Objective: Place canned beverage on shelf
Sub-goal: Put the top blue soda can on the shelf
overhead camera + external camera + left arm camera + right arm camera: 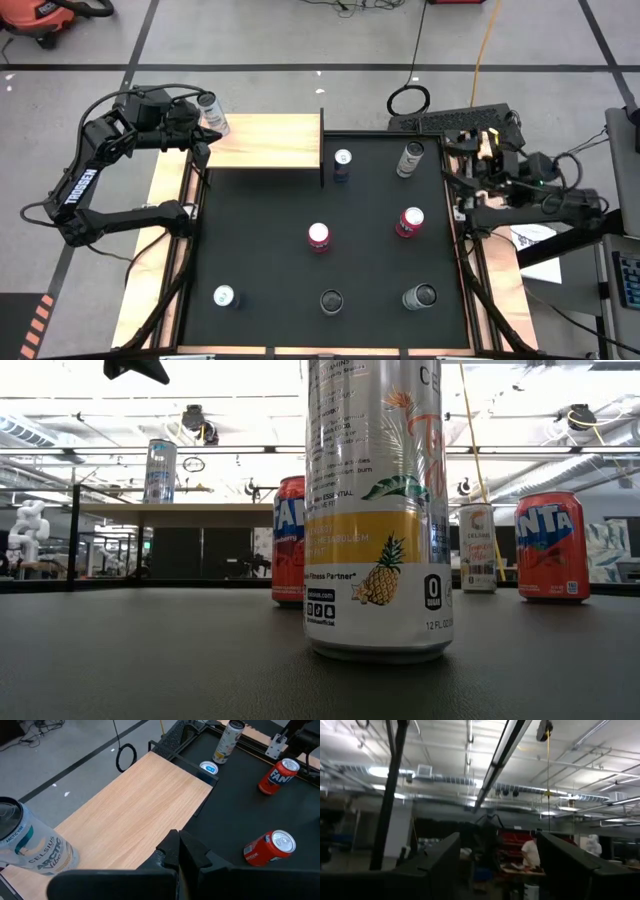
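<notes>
Since the Arctic Vibe can (31,849) already stands on the shelf (272,142) at 11 o'clock, I judge it placed; left gripper (203,148) pressed together beside it, right gripper (478,172) spread, parked at 3 o'clock.

Looks like a robotics lab / industrial workshop w/ open floor. Grey concrete floor (300,40) marked w/ dark tape lines, loose cables and a coiled cord (408,99) lying on it, an orange shop vac (45,15) at the far left corner. Overhead: exposed ductwork (470,790), bare ceiling, long strip lights (505,750). Far back in the room a person (530,852) stands at a cluttered bench; a white humanoid-type figure (28,525) stands at the left. Test rig itself: black mat (300,270) on a framed table w/ cabling along the sides.
</notes>
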`<act>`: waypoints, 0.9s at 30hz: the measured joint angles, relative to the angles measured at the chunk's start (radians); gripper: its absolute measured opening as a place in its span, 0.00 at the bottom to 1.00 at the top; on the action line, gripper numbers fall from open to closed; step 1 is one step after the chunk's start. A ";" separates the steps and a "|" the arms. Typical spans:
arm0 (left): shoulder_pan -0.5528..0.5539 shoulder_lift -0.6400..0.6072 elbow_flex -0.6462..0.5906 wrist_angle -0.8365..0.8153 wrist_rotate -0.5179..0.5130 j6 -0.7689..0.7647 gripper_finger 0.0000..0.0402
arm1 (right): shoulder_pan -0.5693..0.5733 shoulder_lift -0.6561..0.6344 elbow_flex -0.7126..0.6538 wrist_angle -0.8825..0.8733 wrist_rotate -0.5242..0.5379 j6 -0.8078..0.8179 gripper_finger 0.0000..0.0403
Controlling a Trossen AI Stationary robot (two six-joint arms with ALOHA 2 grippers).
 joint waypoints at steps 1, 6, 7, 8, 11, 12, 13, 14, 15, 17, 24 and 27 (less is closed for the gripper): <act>0.000 0.000 0.000 0.000 0.000 0.000 0.00 | 0.000 0.041 0.038 -0.016 0.000 -0.013 0.60; 0.000 0.000 0.000 0.000 0.000 0.000 0.00 | 0.000 0.207 0.224 -0.166 0.007 -0.072 0.60; 0.000 0.000 0.000 0.000 0.000 0.000 0.00 | -0.001 0.236 0.257 -0.203 0.018 -0.084 0.60; 0.000 0.000 0.000 0.000 0.000 0.000 0.00 | -0.001 0.264 0.287 -0.234 0.037 -0.094 0.60; 0.000 0.000 0.000 0.000 0.000 0.000 0.00 | -0.001 0.341 0.346 -0.293 0.108 -0.131 0.60; 0.000 0.000 0.000 0.000 0.000 0.002 0.00 | -0.003 0.364 0.359 -0.304 0.141 -0.153 0.60; 0.000 0.000 0.000 0.000 0.000 0.003 0.00 | -0.009 0.386 0.368 -0.312 0.175 -0.175 0.60; 0.000 0.000 0.000 0.000 0.000 0.006 0.00 | -0.017 0.406 0.375 -0.321 0.207 -0.195 0.60; 0.000 0.000 0.000 0.000 0.000 0.015 0.00 | -0.028 0.425 0.380 -0.321 0.233 -0.207 0.60; 0.000 0.000 0.000 0.000 0.000 0.022 0.00 | -0.058 0.455 0.384 -0.322 0.272 -0.210 0.60; 0.000 0.000 0.000 0.000 0.000 0.022 0.00 | -0.187 0.540 0.385 -0.374 0.289 -0.058 0.60; 0.000 0.001 0.000 0.000 0.000 0.022 0.00 | -0.233 0.581 0.385 -0.380 0.289 0.006 0.60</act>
